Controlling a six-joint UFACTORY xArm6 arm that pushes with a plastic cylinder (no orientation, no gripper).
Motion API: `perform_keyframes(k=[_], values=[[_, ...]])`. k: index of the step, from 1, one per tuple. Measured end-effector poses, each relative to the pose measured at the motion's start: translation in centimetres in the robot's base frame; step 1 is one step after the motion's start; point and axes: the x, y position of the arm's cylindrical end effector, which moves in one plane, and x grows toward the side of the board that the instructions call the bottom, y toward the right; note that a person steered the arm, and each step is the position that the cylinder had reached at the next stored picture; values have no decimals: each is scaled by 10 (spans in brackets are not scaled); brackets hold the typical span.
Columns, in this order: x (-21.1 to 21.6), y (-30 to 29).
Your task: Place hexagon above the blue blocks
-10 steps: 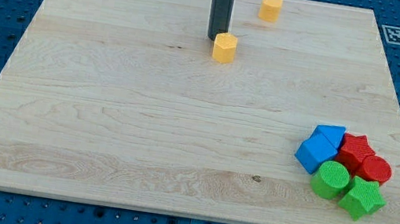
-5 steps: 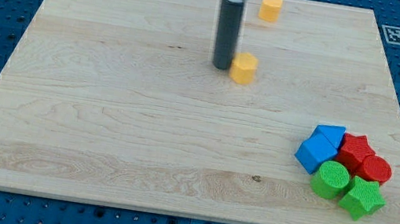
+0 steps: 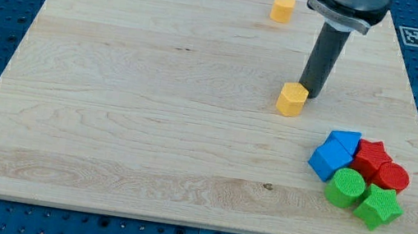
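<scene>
Camera view: my tip [image 3: 310, 93] sits against the upper right side of the yellow hexagon [image 3: 292, 100], on the wooden surface [image 3: 150, 125]. There are no fingers on this rod (so nothing opens, closes or holds; the block is only nudged). The hexagon lies up and to the view's left of the blue blocks [image 3: 335, 154], apart from them. Those blue blocks touch a red pair [image 3: 380, 166], with a green cylinder [image 3: 345, 188] and a green star-like block [image 3: 379, 208] below. A second yellow block [image 3: 282, 8] rests near the view's top.

From this contact a push would likely send the hexagon toward the view's lower left, which is wrong. I judge it better to come round to the hexagon's left side and slide it rightward, slowly, stopping directly above the blue blocks without bumping the cluster.
</scene>
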Motion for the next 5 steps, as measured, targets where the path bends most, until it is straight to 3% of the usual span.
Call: perform_keyframes(k=[1,2,3,4,5], values=[[0,-4],[-7,-45],[24,-28],[29,-27],[6,-82]])
